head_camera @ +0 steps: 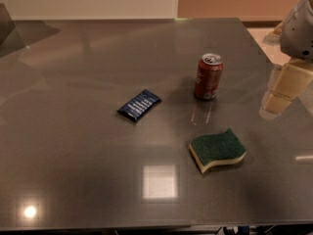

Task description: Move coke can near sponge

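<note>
The gripper [283, 88] is at the right edge of the view, above the right side of the table [73, 151]. It hangs under a pale grey rounded part of the arm [298, 28]. Its cream-coloured end pieces point down and to the left. Whether it is released or clenched cannot be told from this view. It is well apart from the can and touches none of the things on the table.

The nearest thing to it is the coke can [209, 76]. The can stands upright on the table, to the left of the gripper, with its silver top up. A faint reflection of it shows on the glossy surface just in front of it.

The sponge [217, 149] lies flat, closer to the camera than the can and slightly to the right of it. Its dark green side is up and the pale yellow layer shows at the front edge. Can and sponge are near but not touching.

Further left, a flat dark blue packet [139, 105] lies at a slant, apart from both.
</note>
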You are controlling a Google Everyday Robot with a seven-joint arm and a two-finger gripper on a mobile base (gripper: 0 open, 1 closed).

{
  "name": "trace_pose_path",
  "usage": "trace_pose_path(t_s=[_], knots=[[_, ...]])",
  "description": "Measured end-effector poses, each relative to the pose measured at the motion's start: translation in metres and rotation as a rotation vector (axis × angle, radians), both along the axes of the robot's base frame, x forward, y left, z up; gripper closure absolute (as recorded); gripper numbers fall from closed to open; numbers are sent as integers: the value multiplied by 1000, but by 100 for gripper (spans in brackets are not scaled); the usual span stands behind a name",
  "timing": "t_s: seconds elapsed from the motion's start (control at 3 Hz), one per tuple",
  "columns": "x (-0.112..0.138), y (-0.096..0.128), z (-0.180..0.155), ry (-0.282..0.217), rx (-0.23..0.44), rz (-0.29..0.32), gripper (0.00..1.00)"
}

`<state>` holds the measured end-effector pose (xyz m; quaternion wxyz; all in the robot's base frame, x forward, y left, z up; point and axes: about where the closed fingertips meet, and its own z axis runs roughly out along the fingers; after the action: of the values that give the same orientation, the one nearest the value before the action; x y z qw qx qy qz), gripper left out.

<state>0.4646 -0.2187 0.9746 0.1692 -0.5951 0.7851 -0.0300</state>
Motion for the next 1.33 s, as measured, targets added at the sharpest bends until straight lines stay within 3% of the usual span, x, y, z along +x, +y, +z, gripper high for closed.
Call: trace_pose_path(t_s=[0.67, 1.0, 1.33], knots=[[86, 3, -20, 8, 138, -89, 0], [117, 13, -37, 26, 195, -110, 0], [131, 29, -51, 53, 235, -99, 0]])
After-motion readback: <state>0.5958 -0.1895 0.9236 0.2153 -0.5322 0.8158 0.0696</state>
